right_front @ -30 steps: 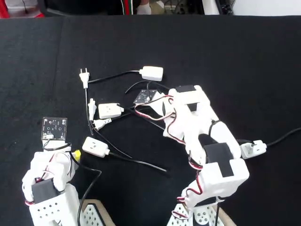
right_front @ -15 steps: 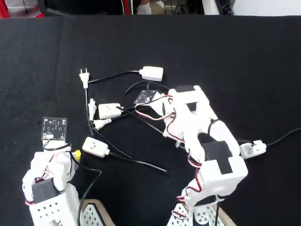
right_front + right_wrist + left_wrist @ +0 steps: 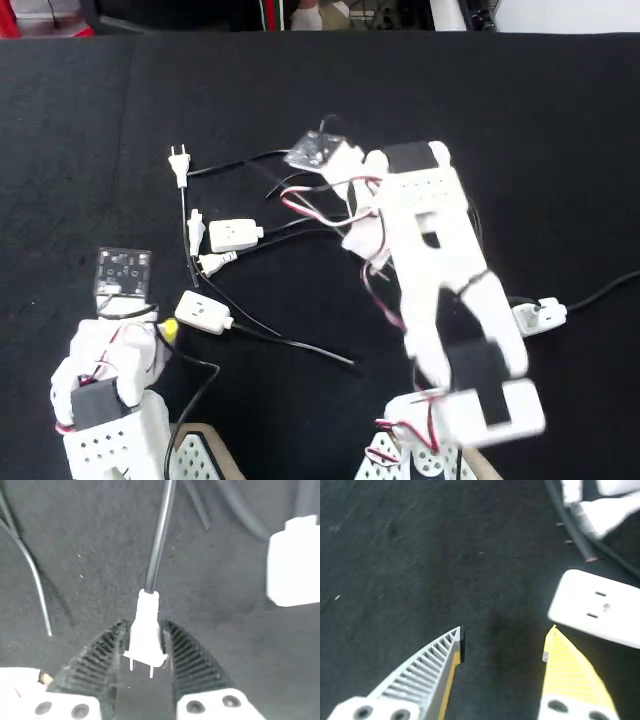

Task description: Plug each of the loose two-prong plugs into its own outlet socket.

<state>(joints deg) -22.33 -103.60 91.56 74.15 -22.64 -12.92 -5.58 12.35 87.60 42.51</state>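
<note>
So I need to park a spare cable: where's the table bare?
Bare black cloth runs along the far edge and outward of the right arm. Crowded: the cord tangle from the white two-prong plug to the white outlet socket beside the open left gripper, and around the right gripper holding a white plug.

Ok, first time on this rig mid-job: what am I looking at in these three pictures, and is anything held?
Two white robot arms sit at a black table. The high view looks down on both; the other two pictures come from a camera on each wrist. Loose two-prong plugs, outlet sockets and black cables lie scattered. The right pincer is shut on a white plug, prongs pointing back toward its wrist. The left pincer is open, beside the nearest socket.
</note>
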